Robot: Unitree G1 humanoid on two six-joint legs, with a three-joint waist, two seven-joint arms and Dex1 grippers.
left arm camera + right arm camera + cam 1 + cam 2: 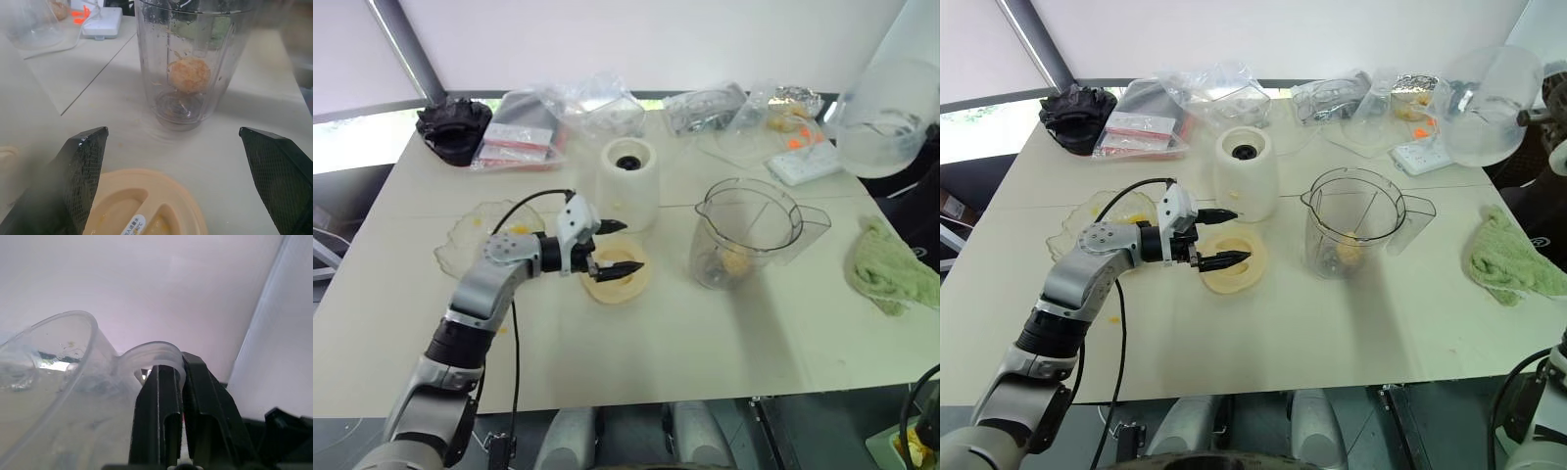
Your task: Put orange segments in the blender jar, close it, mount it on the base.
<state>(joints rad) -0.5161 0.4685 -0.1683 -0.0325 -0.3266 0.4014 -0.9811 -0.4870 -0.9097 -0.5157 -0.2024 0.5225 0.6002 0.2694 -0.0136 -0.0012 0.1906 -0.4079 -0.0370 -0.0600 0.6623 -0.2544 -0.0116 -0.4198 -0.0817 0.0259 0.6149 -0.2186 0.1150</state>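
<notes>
The blender jar (744,235) stands upright and lidless on the table, right of centre, with orange segments (189,75) lying at its bottom. Left of it stands the cream-white base (628,186) with its dark socket on top. My left gripper (628,247) is open, pointing toward the jar, its fingers spread well above a flat cream lid (617,279) lying in front of the base. My right gripper (178,364) is raised at the far right, shut on the handle of a large clear plastic vessel (1484,103) held above the table.
A crinkled clear dish (475,235) with yellow bits lies at the left. Clear bags (578,113), a black object (455,127) and a white power strip (808,162) line the back edge. A green cloth (891,269) lies near the right edge.
</notes>
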